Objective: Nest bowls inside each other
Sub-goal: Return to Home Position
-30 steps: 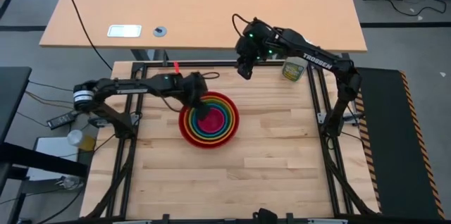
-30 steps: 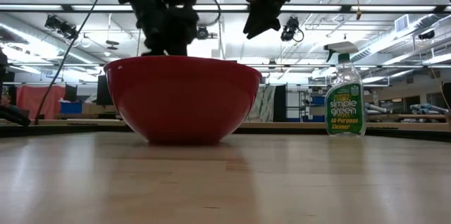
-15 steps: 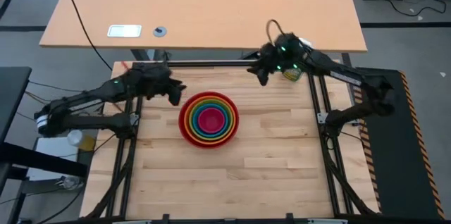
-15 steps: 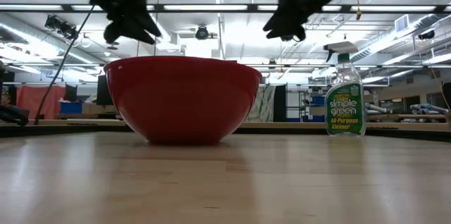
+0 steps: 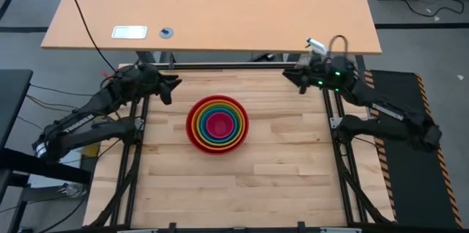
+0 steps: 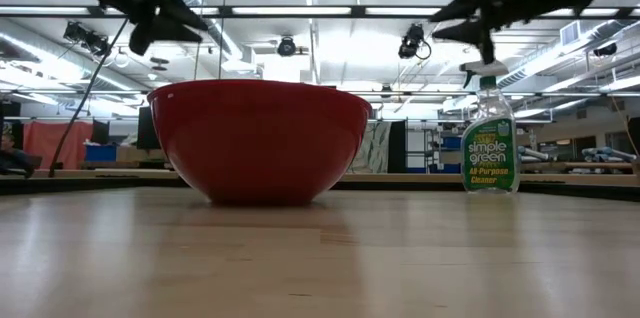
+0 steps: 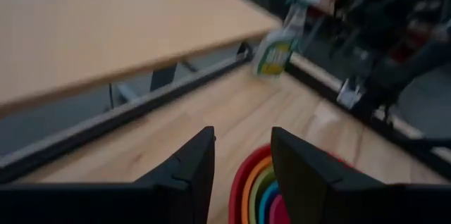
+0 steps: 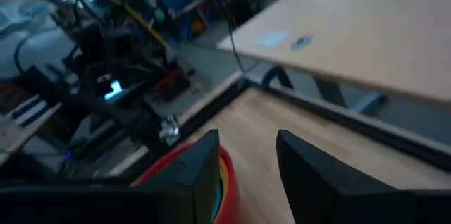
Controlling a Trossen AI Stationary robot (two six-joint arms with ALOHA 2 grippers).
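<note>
The bowls [image 5: 217, 124] sit nested in one stack at the table's middle: red outermost, then orange, green and blue rings, magenta pink in the centre. The red bowl [image 6: 260, 138] rests on its base on the wood. My left gripper [image 5: 171, 86] hovers open above the table's far left part, pointing almost level toward the stack [image 7: 257, 185]. My right gripper [image 5: 288, 75] hovers open near the far right corner, also nearly level, aimed toward the red rim [image 8: 169, 162]. Nothing is between either pair of fingers.
A clear spray bottle [image 6: 490, 138] with a green label stands at the far right, mostly under my right arm in the high view; only its white trigger [image 5: 315, 44] shows there. A tan desk [image 5: 212, 6] lies beyond the far edge. Bare wood [image 5: 242, 182] fills the near half.
My left gripper has risen out of the nested bowls and drawn back toward the far left corner, tipping from pointing down to nearly level. My right gripper has swung toward the right edge, also tipping level. The bowls have stayed put.
</note>
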